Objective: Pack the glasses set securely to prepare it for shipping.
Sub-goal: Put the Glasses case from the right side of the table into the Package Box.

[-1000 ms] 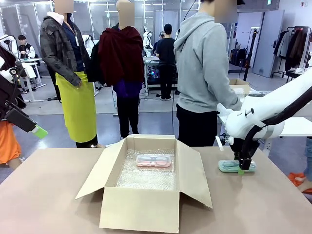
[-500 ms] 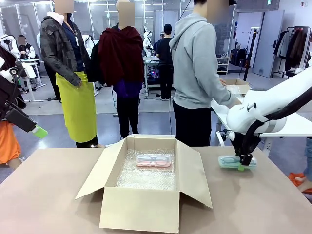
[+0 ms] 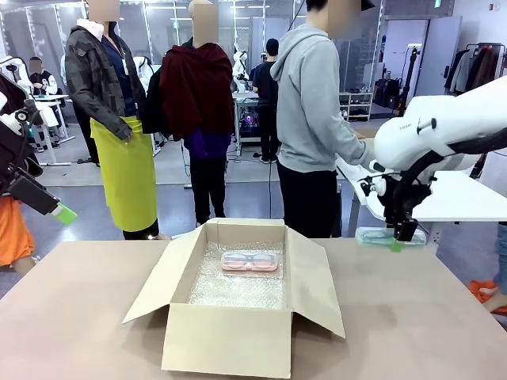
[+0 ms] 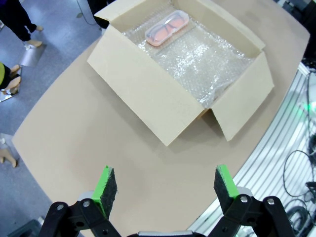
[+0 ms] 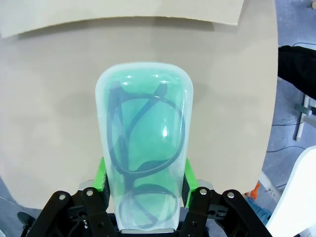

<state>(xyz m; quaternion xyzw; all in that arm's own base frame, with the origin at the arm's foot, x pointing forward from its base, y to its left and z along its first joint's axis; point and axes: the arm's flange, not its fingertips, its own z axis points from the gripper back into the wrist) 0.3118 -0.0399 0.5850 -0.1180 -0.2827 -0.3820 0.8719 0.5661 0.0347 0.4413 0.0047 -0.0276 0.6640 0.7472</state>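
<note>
Over the surface's far right, right claw clamps the mint-green glasses case, seemingly held clear of it; left claw gapes empty.

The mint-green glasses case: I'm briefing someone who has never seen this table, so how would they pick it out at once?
From the open cardboard box mid-table, look to the robot's right: the right gripper holds the mint-green glasses case above the tabletop. The only other case, the pink glasses case, lies on bubble wrap inside the box; this one is green-based and in the air.
</note>
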